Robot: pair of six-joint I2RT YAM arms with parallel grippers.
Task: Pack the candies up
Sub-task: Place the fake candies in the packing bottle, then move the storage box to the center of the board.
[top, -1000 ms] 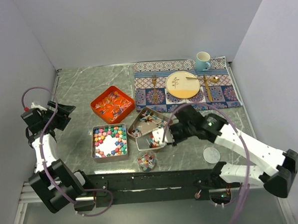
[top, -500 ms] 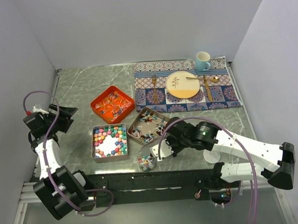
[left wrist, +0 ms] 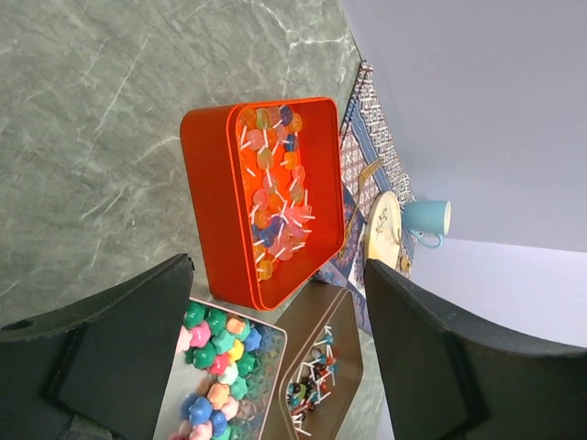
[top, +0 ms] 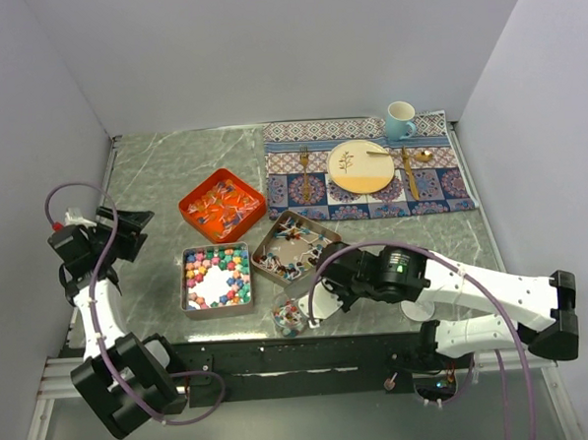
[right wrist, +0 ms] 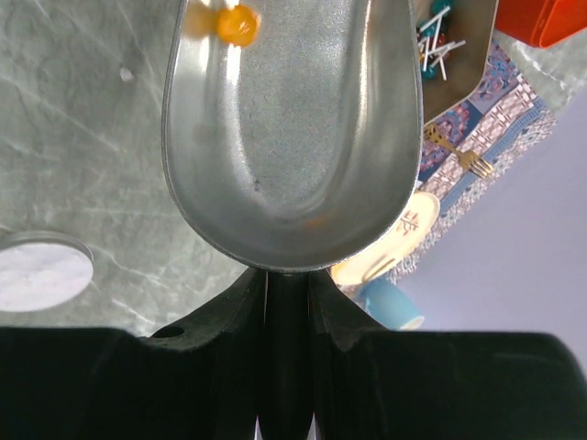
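Note:
The candies lie in three trays: chunky coloured lumps (top: 216, 275) in a silver tin (top: 187, 306), small lollipops in a brown tin (top: 293, 242), and more in an orange tray (top: 192, 212). A small clear cup (top: 290, 317) near the front edge holds mixed candies. My right gripper (top: 329, 287) is shut on the handle of a metal scoop (right wrist: 293, 119), tilted over that cup, with one orange candy (right wrist: 237, 23) at its far lip. My left gripper (top: 127, 232) hangs open at the table's left, empty, facing the orange tray (left wrist: 215, 174).
A round white lid (top: 417, 304) lies partly under the right arm. At the back right a patterned placemat (top: 450, 187) carries a plate (top: 361, 166), a blue mug (top: 399, 120), a fork (top: 304, 170) and a spoon (top: 410, 170).
My right arm carried the scoop from the brown tin toward the front edge and tipped it over the clear cup. The left arm has barely shifted.

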